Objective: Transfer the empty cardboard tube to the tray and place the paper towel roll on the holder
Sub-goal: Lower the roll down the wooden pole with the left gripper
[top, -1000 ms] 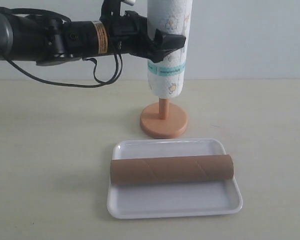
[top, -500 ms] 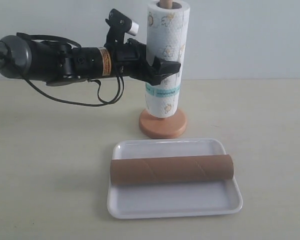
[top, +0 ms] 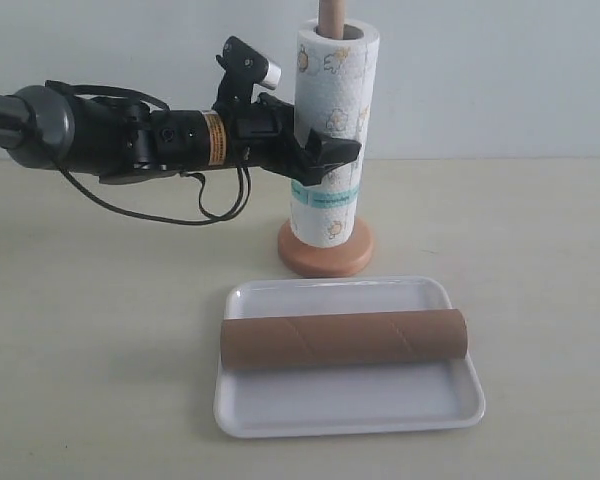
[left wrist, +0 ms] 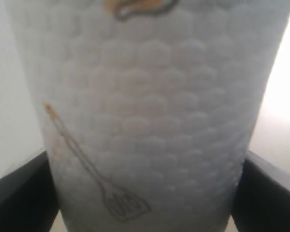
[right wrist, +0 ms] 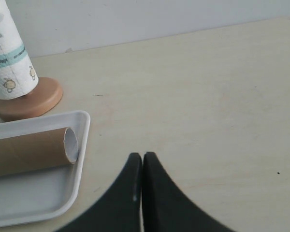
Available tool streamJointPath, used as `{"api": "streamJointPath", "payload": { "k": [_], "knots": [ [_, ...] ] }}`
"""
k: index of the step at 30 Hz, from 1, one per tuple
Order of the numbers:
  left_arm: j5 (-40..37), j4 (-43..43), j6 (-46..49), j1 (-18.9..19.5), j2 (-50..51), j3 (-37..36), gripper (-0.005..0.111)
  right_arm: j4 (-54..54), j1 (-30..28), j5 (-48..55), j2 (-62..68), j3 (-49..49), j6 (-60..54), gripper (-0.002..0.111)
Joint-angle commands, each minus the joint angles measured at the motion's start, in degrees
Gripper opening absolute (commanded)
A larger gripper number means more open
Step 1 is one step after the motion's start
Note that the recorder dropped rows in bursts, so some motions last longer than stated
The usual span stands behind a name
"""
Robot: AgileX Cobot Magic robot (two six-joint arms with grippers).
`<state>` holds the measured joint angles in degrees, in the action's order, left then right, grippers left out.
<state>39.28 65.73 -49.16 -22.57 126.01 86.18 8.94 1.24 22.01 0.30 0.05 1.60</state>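
On the surface (top: 100, 380), the tray (top: 280, 425) holds the empty cardboard tube (top: 342, 339); the paper towel roll (top: 340, 85) stands threaded on the holder (top: 325, 256), down by its base. Withdrawing before releasing could tip the slim holder. The left end effector (top: 328, 152) clamps wide around the roll; the right end effector (right wrist: 142, 159) is together, empty.
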Motion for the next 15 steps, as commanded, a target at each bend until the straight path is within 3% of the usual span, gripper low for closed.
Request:
{"api": "streamJointPath", "payload": {
  "k": [1, 5, 7, 9, 15],
  "knots": [
    [1.0, -1.3, 0.1, 0.1, 1.6, -0.3, 0.004, -0.3, -0.1, -0.5, -0.3, -0.1, -0.3, 0.000],
    [1.2, -2.8, 0.4, 0.2, 1.9, -0.3, 0.005, -0.3, -0.1, -0.5, -0.3, -0.1, -0.3, 0.000],
    [1.8, -3.1, 0.4, 0.2, 1.9, -0.3, 0.010, -0.3, -0.1, -0.5, -0.3, -0.1, -0.3, 0.000],
    [2.0, -3.1, 1.3, 0.2, 1.9, -0.3, 0.021, -0.3, -0.1, -0.5, -0.3, -0.1, -0.3, 0.000],
    [3.2, -3.1, 1.3, 0.2, 1.9, -0.3, 0.067, -0.3, -0.1, -0.5, -0.3, -0.1, -0.3, 0.000]
  ]
}}
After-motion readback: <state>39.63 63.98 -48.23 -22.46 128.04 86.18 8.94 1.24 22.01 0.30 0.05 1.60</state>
